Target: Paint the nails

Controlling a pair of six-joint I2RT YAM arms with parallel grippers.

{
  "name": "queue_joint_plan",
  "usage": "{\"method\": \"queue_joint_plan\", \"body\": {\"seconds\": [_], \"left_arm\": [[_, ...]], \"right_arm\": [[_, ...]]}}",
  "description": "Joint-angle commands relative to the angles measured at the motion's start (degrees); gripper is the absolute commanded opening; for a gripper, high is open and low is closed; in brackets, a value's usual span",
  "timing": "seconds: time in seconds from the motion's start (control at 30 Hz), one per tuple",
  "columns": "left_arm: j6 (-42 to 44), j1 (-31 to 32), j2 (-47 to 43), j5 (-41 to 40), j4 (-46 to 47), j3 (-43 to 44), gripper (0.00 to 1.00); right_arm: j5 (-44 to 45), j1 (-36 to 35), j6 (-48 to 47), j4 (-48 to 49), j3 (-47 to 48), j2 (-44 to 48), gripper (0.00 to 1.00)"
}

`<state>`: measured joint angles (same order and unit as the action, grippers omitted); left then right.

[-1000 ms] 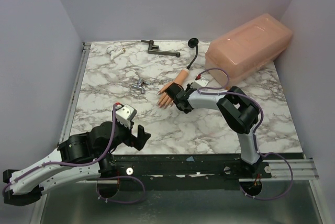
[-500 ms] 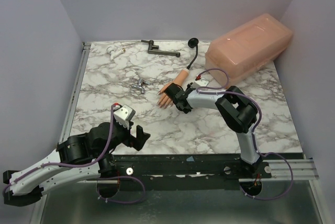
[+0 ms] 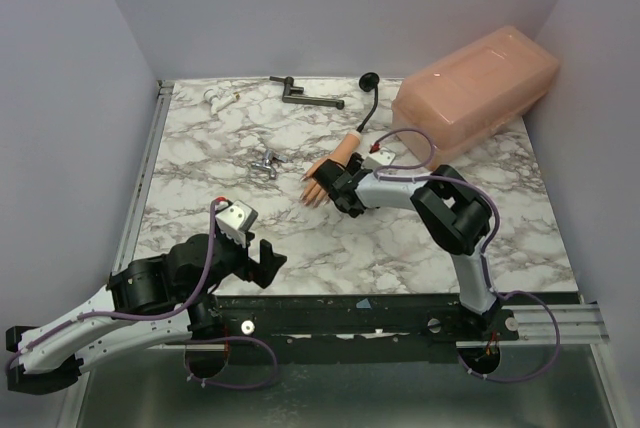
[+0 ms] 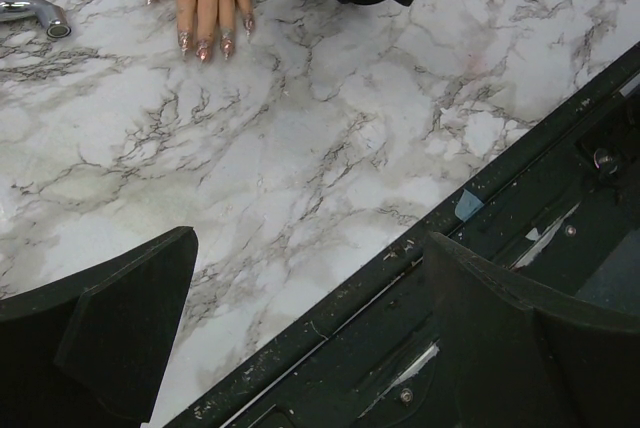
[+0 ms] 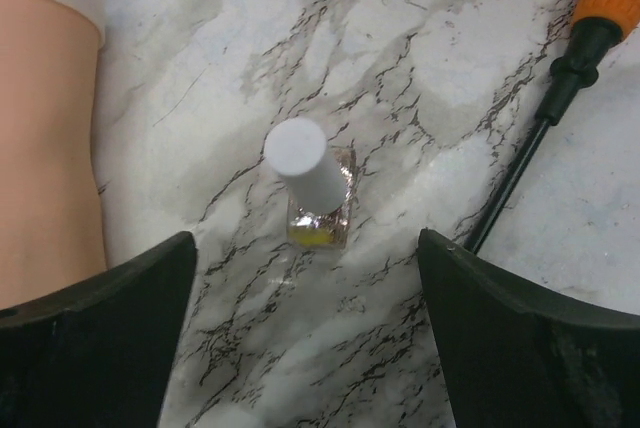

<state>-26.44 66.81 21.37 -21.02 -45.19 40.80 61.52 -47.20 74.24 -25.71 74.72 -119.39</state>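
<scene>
Both left gripper (image 4: 310, 268) and right gripper (image 5: 305, 268) have open fingers (image 5: 95, 343); the right one frames the polish bottle (image 5: 308, 180) and has just let go of it.

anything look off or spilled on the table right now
Nothing is spilled: the polish bottle stands capped near the mannequin hand. The only oddity is the pink box, sitting at an angle to the table edges in the far right corner.

left arm (image 3: 150, 288) folded low | left fingers (image 4: 110, 338) apart, empty | right arm (image 3: 455, 213) stretched leftward | right fingers (image 5: 90, 338) apart, empty
</scene>
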Motion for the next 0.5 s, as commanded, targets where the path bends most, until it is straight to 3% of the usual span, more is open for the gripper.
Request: {"method": "queue_joint_plan", "body": {"seconds": [0.0, 0.47], "left_arm": [[-0.5, -0.2, -0.8, -0.8, -0.1, -0.3, 0.99], [-0.5, -0.2, -1.6, -1.8, -0.5, -0.2, 0.99]], "right_arm": [[4.6, -3.5, -2.5, 0.9, 0.5, -0.8, 0.99], [5.6, -7.5, -2.2, -0.1, -3.2, 3.6, 1.00]]}}
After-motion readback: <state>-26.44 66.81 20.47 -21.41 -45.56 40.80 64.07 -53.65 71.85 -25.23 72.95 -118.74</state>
